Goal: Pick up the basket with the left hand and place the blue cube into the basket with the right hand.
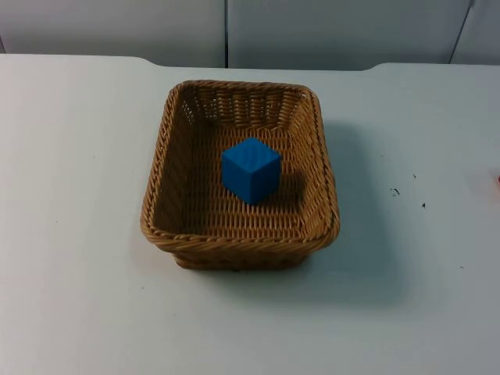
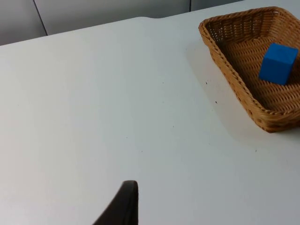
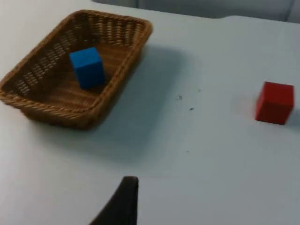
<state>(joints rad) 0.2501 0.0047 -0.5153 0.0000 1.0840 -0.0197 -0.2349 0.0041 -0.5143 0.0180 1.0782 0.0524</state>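
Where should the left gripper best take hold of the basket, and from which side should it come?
Probably the rim of the long wall facing the left arm. The basket stands flat on the table, its walls upright and bare, and the blue cube sits mid-floor, away from that wall. Come from above, one finger inside and one outside.

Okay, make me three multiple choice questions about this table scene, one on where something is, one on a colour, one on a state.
1. Where is the blue cube?
A. inside the basket
B. on the table beside it
C. in a gripper

2. What colour is the cube standing outside the basket?
A. green
B. red
C. yellow

3. How does the basket stand?
A. tipped over
B. lifted
C. flat on the white table

Answers: 1 A, the cube rests on the woven floor. 2 B, the red cube stands apart on the table. 3 C, its base meets the table, upright.
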